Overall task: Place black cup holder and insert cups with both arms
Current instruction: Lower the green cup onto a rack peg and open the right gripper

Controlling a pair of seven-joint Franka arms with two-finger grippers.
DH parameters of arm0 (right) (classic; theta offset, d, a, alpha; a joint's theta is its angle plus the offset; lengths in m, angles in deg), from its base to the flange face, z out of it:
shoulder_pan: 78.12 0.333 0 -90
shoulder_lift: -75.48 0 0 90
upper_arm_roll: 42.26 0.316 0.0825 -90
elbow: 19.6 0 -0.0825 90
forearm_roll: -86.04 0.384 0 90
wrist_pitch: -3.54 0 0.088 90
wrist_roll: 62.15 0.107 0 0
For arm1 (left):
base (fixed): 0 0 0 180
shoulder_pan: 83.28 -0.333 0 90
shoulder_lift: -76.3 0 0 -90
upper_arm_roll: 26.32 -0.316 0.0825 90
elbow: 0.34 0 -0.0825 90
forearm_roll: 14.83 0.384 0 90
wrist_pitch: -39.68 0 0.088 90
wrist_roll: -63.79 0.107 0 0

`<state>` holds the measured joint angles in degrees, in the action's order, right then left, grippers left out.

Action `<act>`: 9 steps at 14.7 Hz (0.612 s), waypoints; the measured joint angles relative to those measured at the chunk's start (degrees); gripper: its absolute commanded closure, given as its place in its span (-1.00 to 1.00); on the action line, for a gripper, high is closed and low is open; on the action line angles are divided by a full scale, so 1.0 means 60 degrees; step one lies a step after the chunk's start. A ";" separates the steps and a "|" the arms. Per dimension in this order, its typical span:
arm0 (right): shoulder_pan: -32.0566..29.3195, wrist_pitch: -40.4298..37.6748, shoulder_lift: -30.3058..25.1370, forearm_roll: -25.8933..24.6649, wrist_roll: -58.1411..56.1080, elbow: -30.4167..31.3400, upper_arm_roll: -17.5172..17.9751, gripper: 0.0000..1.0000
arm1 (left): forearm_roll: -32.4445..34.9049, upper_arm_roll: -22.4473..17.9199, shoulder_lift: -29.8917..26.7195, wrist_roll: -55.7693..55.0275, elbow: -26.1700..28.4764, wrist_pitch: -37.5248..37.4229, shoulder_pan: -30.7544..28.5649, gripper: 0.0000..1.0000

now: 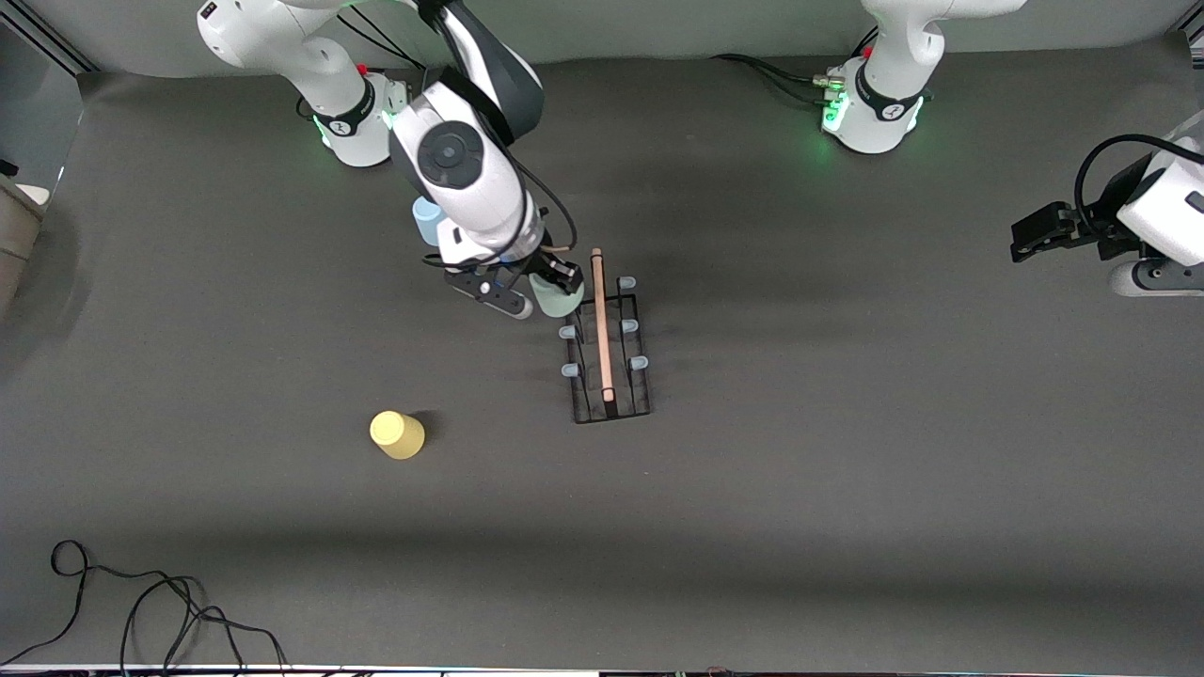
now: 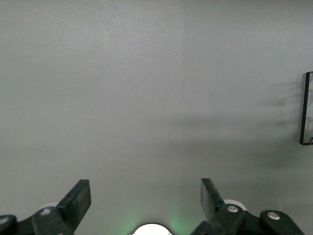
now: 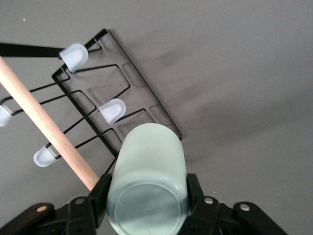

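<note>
Green cup (image 3: 146, 181), upside down in the right tool (image 1: 555, 290), hangs over a black cup holder (image 1: 609, 353) peg for slipping on; left tool (image 2: 145, 198) waits wide

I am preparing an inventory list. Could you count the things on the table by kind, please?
Cups: 3, namely pale green cup in the right gripper, light blue cup, yellow cup
Black cup holder: 1
Total: 4
</note>
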<state>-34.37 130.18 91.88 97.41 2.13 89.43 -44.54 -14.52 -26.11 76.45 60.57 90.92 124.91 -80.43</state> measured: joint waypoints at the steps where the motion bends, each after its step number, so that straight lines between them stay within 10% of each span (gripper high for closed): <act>1: 0.0100 0.0188 0.0187 0.0000 0.0058 0.0002 0.0000 -0.16 | 0.0003 -0.0001 0.0000 0.0000 0.0000 0.0000 0.0000 -1.00; 2: 0.0170 0.0360 0.0369 0.0000 0.0094 0.0002 0.0001 -0.98 | 0.0006 -0.0003 0.0000 0.0000 0.0000 0.0000 0.0000 -1.00; 9: 0.0192 0.0808 0.0789 -0.0001 0.0228 -0.0101 -0.0121 -0.99 | 0.0017 -0.0003 0.0004 0.0000 0.0002 0.0001 0.0000 -1.00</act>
<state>-33.22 135.03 96.61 97.40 3.50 88.83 -45.27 -14.42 -26.13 76.47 60.57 90.93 124.91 -80.43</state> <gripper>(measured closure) 0.000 0.000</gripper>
